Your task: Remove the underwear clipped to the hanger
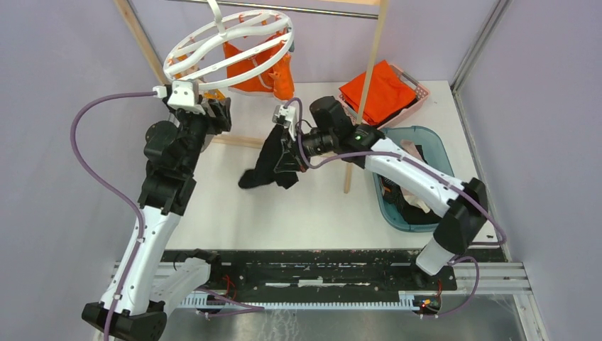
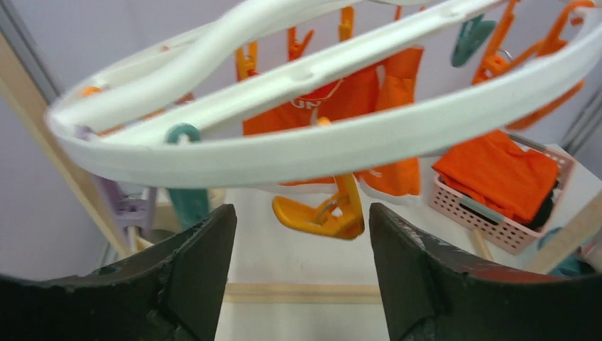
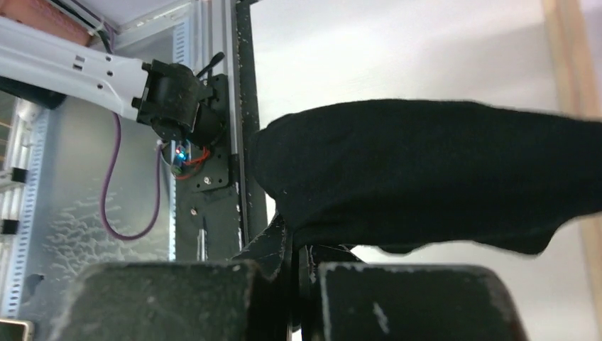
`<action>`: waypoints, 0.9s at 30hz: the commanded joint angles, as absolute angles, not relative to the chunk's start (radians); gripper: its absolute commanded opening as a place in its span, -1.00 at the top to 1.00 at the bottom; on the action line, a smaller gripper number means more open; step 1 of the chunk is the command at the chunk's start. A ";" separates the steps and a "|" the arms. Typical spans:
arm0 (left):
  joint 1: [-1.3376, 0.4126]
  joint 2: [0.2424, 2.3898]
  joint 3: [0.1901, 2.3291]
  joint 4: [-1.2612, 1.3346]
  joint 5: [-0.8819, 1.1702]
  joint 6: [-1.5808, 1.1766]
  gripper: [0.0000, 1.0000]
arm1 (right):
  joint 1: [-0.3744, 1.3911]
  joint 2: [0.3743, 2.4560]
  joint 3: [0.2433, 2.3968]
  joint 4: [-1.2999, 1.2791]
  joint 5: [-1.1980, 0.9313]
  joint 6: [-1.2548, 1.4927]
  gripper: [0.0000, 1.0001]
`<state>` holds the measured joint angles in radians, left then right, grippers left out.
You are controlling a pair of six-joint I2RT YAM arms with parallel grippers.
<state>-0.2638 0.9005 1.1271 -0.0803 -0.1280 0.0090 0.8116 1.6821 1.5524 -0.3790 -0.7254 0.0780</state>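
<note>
The white ring hanger (image 1: 227,44) hangs at the back left, with the orange underwear (image 1: 259,71) still clipped under it; it also shows in the left wrist view (image 2: 341,106). My left gripper (image 1: 213,114) is open just below the ring's near rim (image 2: 298,149), with a loose orange peg (image 2: 319,213) between and above its fingers. My right gripper (image 1: 287,160) is shut on the black underwear (image 1: 273,167), which hangs free above the table; it covers the middle and right of the right wrist view (image 3: 426,170). The beige-grey garment seems to lie in the blue bin (image 1: 419,153).
A pink basket (image 1: 419,89) with a folded orange cloth (image 1: 380,89) stands at the back right. A blue bin (image 1: 433,138) sits at the right. Wooden posts (image 1: 369,78) of the frame rise between the arms and behind the hanger.
</note>
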 commanded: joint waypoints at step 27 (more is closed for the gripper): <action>-0.261 0.759 1.022 -0.420 0.254 0.296 -0.99 | 0.212 1.251 1.741 -1.145 0.231 -0.357 0.99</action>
<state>-0.2638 0.7845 0.9909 -0.3885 0.1841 0.2375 0.2783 1.1778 1.7245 -1.1522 0.1375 -0.3130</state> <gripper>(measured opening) 0.996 0.023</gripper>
